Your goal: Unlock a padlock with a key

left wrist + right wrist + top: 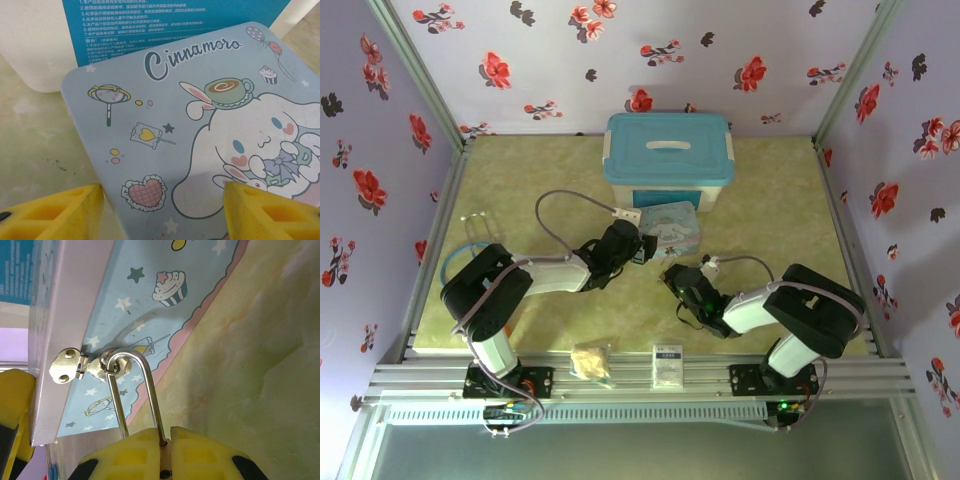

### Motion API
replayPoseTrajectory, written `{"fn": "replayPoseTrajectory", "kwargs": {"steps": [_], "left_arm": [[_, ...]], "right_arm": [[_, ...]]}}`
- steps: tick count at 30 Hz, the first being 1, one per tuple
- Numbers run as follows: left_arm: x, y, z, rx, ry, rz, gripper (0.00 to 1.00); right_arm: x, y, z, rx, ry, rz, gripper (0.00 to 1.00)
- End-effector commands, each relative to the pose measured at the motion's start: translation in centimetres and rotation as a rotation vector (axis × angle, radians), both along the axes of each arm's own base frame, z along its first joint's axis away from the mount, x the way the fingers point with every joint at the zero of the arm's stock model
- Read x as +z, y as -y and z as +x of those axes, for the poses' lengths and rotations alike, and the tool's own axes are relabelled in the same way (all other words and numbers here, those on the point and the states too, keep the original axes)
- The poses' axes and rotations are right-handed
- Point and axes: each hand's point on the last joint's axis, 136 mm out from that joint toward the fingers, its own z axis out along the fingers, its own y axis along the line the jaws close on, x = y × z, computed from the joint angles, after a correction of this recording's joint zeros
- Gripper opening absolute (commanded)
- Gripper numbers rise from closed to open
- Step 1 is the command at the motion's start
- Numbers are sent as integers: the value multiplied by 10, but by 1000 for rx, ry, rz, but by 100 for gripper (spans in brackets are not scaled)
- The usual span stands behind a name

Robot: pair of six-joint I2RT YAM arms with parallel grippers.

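Overhead, both arms crowd the blue tin (672, 228). Left wrist: left gripper (162, 195) spread over its top, grip unclear. Right wrist: right gripper (165, 436) clenched on the padlock (153, 400) hanging off the hasp (75, 365); a tug could drag the tin.

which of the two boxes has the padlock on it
The small blue cartoon tin, in front of the big white box with the teal lid. The padlock has its silver loop through the clasp on the tin's side.
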Motion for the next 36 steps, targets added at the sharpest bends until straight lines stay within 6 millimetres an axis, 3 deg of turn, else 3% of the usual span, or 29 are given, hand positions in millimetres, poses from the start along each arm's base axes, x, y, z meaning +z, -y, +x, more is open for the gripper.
{"fn": "replayPoseTrajectory", "kwargs": {"steps": [1, 6, 17, 28, 36], "left_arm": [[-86, -50, -43, -61, -210, 312, 62], [-89, -49, -47, -83, -213, 307, 62], [-82, -43, -48, -114, -188, 265, 61], [-83, -43, -48, -119, -182, 272, 61], [-82, -47, -48, -101, -192, 264, 61]], "right_arm": [[15, 21, 23, -177, 71, 40, 0], [19, 27, 29, -235, 98, 58, 0], [17, 8, 46, -271, 128, 162, 0], [22, 26, 44, -315, 144, 142, 0], [15, 43, 36, -318, 133, 93, 0]]}}
